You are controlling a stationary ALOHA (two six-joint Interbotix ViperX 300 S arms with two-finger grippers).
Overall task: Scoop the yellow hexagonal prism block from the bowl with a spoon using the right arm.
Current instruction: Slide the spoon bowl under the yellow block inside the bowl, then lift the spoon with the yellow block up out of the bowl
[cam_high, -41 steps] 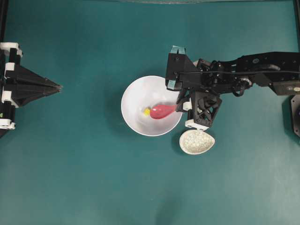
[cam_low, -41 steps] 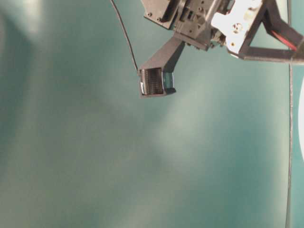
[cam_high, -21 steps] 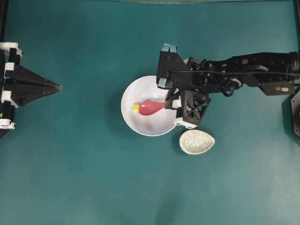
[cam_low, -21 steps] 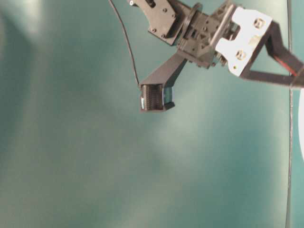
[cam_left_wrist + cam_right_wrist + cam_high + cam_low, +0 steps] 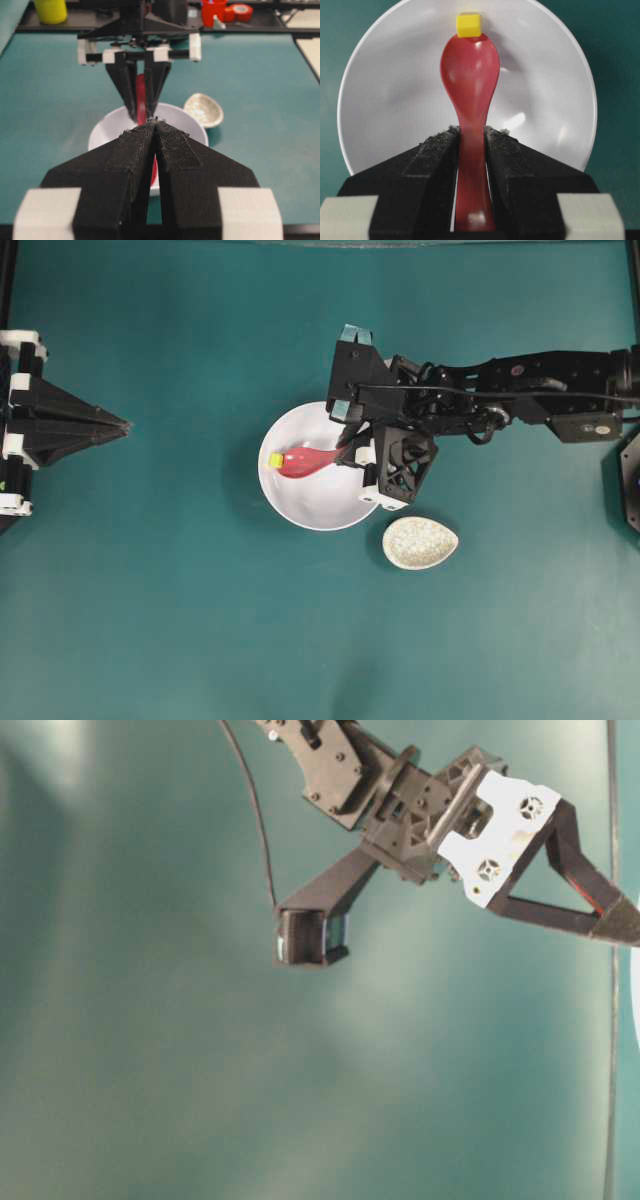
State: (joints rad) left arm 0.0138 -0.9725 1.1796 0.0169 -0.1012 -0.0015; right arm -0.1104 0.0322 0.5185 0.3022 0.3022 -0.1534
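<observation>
Although the right arm's black two-finger gripper (image 5: 470,145) clamps the glossy red spoon (image 5: 470,75), the small yellow hexagonal block (image 5: 469,25) sits unscooped at its tip, against the white round bowl's (image 5: 555,90) far wall.

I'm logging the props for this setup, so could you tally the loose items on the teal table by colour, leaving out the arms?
White: 1, the bowl
Red: 1, the spoon, clamped in the right pincer
Yellow: 1, the block at the spoon's tip inside the bowl
Speckled beige: 1, the small oval dish beside the bowl
Total: 4
</observation>
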